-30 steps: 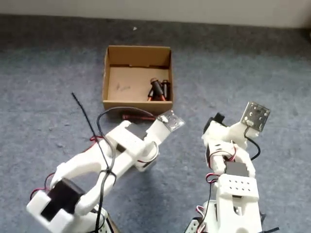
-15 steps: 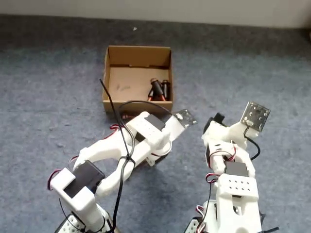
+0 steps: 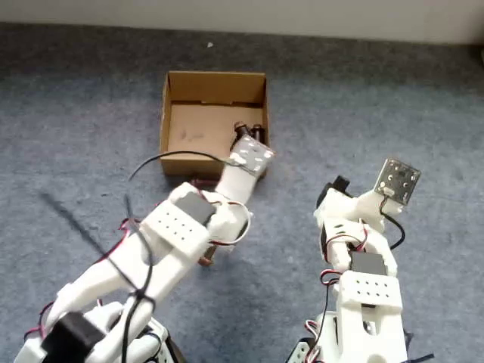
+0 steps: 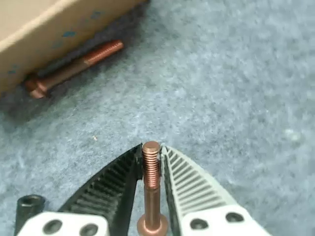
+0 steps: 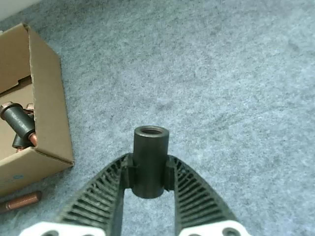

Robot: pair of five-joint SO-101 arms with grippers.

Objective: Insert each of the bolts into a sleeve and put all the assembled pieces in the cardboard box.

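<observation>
My left gripper (image 4: 150,147) is shut on a copper bolt (image 4: 151,169) that points out past the fingertips, above the carpet near the cardboard box (image 4: 44,29). A second bolt (image 4: 74,66) lies on the carpet against the box's front wall. A black sleeve (image 4: 30,201) stands on the carpet beside the left gripper. My right gripper (image 5: 149,158) is shut on an upright black sleeve (image 5: 151,142), to the right of the box (image 5: 47,98). Assembled pieces (image 3: 249,134) lie in the box's near right corner. In the high view the left arm's wrist (image 3: 246,162) hangs over the front right corner of the box (image 3: 214,76).
Grey carpet covers the whole work area. The loose bolt (image 3: 198,182) shows in front of the box, partly under the left arm. The right arm (image 3: 363,242) stands at the lower right, with open carpet between it and the box.
The left arm has swung its wrist right, then up and back toward the box's front right corner. The right arm has not moved.
</observation>
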